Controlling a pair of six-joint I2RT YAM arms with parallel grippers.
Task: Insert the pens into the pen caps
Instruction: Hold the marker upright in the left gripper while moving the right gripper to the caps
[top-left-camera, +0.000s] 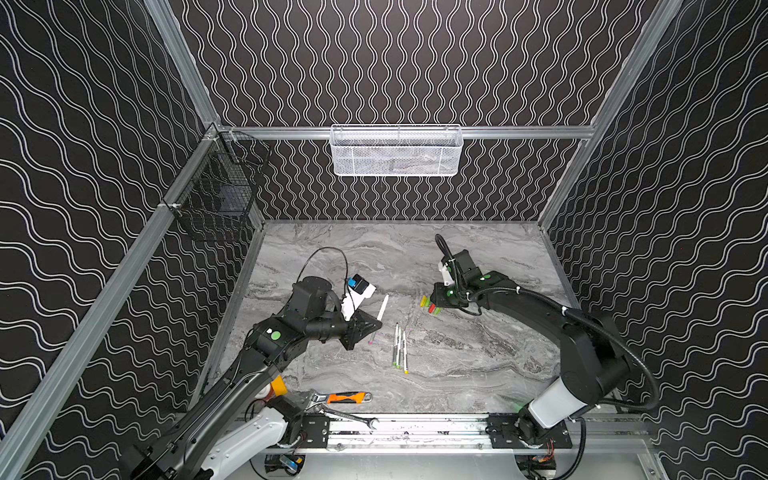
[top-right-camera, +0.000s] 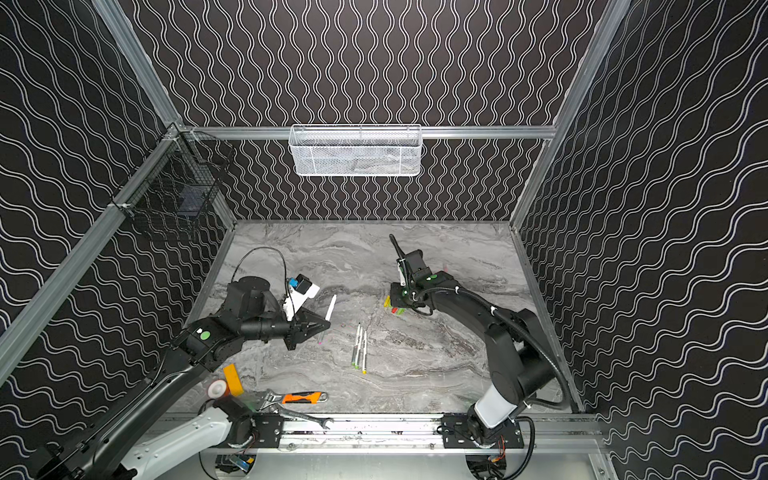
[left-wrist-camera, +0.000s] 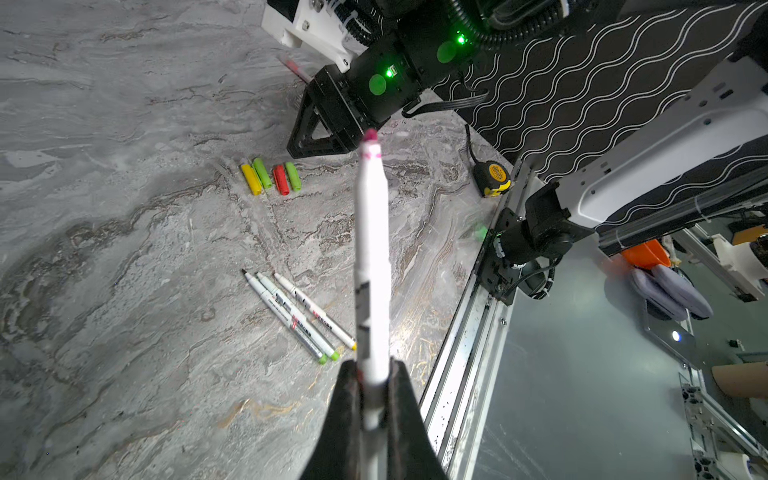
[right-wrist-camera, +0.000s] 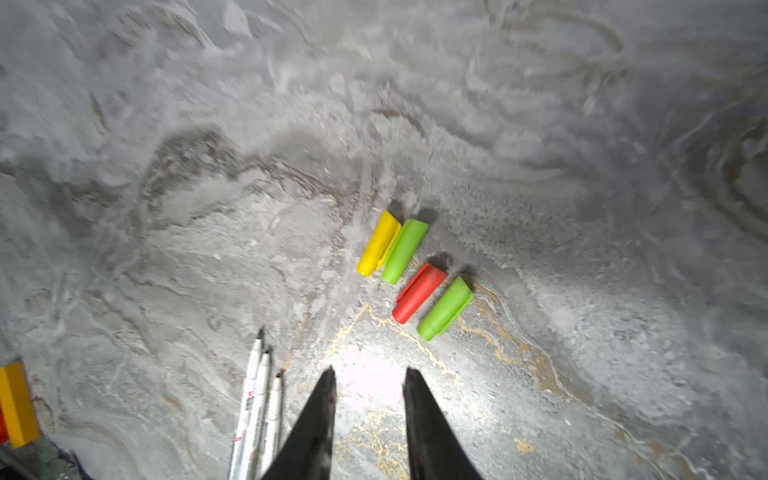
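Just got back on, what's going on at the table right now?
The left hand is shut on a pink-tipped pen, holding it off the table. The right hand is open and empty, close to the four loose caps. Three other pens lie side by side on the table. No pen is capped yet.

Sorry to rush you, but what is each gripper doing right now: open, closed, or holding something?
Left gripper: closed, holding the pink-tipped pen.
Right gripper: open and empty, by the pen caps.
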